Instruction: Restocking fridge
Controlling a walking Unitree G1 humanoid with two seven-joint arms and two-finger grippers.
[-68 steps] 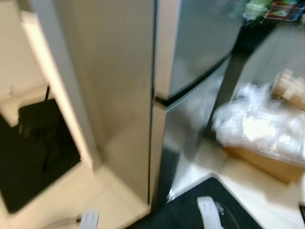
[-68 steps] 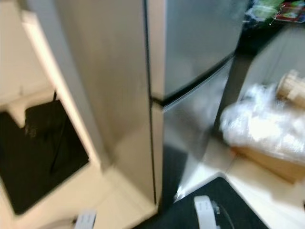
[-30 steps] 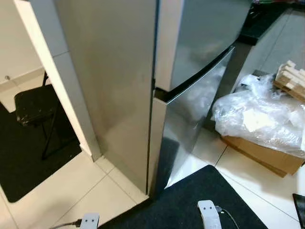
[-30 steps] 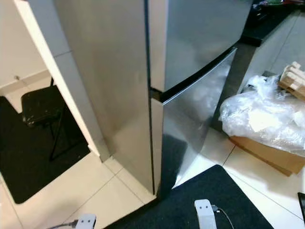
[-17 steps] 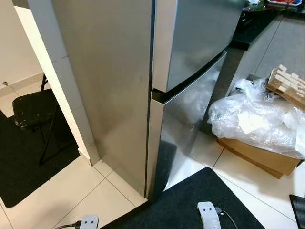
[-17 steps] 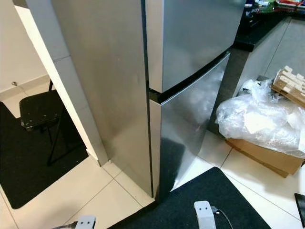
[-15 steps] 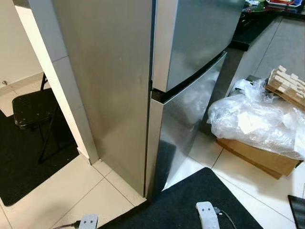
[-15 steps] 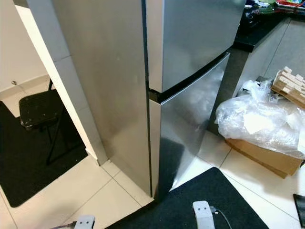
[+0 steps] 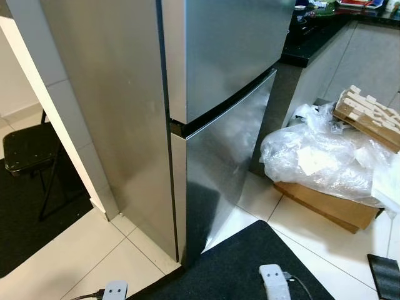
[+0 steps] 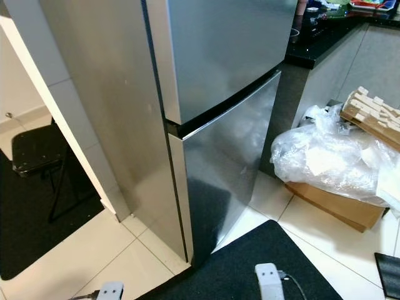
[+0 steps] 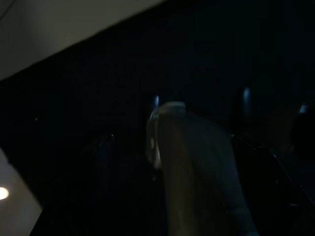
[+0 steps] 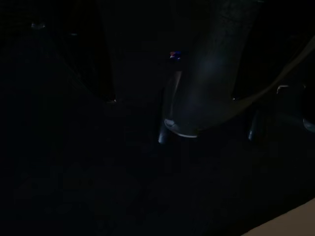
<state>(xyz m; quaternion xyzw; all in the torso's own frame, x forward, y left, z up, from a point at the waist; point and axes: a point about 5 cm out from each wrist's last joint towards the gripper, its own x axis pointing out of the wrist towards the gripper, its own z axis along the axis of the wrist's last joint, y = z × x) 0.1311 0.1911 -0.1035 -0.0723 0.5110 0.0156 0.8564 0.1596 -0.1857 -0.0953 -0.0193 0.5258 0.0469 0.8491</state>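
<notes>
**Fridge shut, both arms low, finger state unreadable**

Fingers: cannot tell for either side. Left wrist view is near black. A pale rounded shape (image 11: 192, 162) sits mid-frame and a light strip crosses the upper left corner, nothing else resolves. Right wrist view is just as dark, with a dim rounded shape (image 12: 197, 88) in the upper middle. Can't say whether either is wide, narrow or holding anything.

Arms: left arm (image 9: 114, 290) shows as a small silver tip at the bottom edge, left of centre. Right arm (image 9: 274, 282) is a silver tip at the bottom edge, right of centre, over the black mat (image 9: 250, 262) with a thin cable trailing off it.

Fridge (image 9: 187, 94): stainless two-door unit across the upper centre of the head views, seen corner-on. Upper door (image 9: 231, 44) and lower door (image 9: 219, 162) are both closed, with a dark seam running diagonally between them. Its bottom corner meets the far edge of the mat.

Outward:
- White tiled wall edge (image 9: 56, 112) just beside the fridge's left flank.
- Black chair (image 9: 28, 150) at the left edge, on a dark floor mat.
- Clear plastic wrap (image 9: 319, 156) heaped on a cardboard box (image 9: 319, 203), right of the fridge on pale tile.
- Wooden blocks (image 9: 369, 115) in the upper right, touching the plastic heap.
- Dark countertop (image 9: 312, 34) in the upper right behind the fridge, small items on it too far off to identify.
- Dark flat object (image 9: 386, 272) in the lower right corner.
</notes>
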